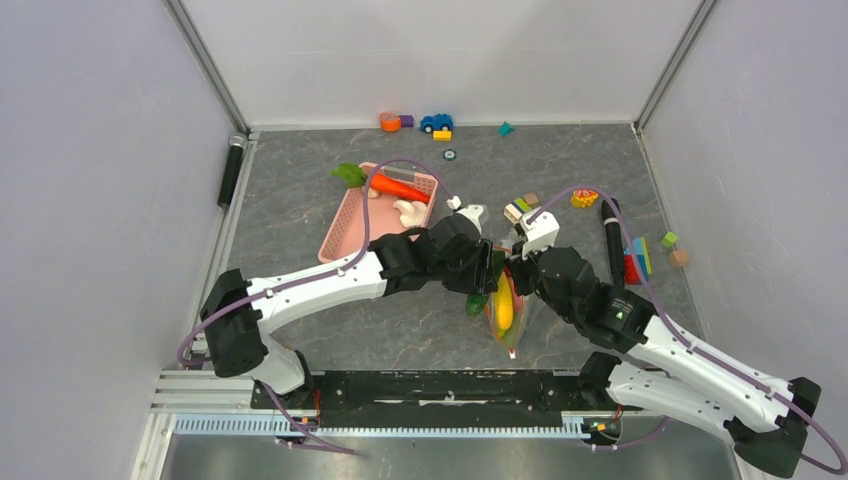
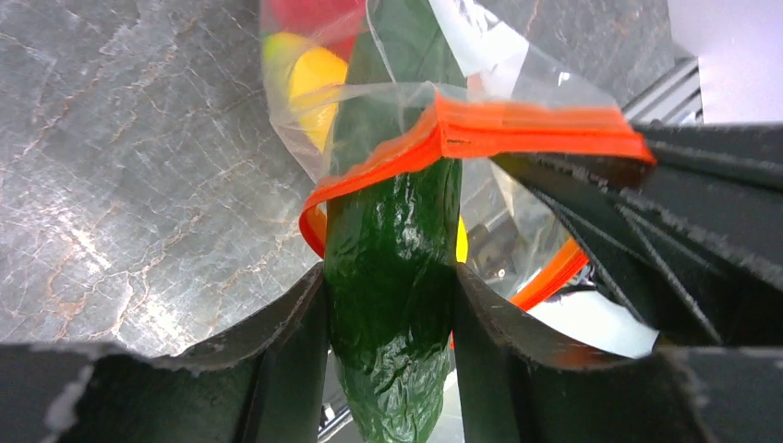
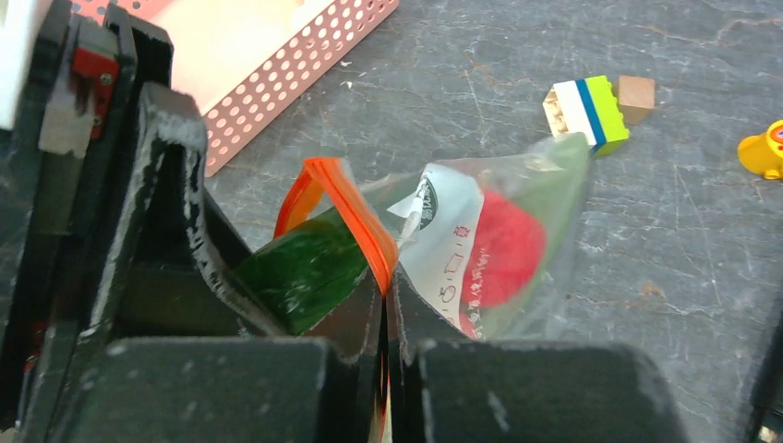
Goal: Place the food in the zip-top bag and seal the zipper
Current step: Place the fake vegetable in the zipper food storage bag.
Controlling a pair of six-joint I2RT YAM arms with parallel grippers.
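Cucumber (image 2: 392,305) clamped between left hand (image 2: 388,341) fingers, front half through the orange-red zipper (image 2: 517,129) of zip-top bag (image 3: 499,249). Right hand (image 3: 386,314) pinched shut on zipper edge, propping bag mouth open above bench (image 1: 400,330). Tomato (image 3: 503,254), banana (image 1: 503,310) inside bag. Carrot (image 1: 398,186) in pink basket (image 1: 345,225).
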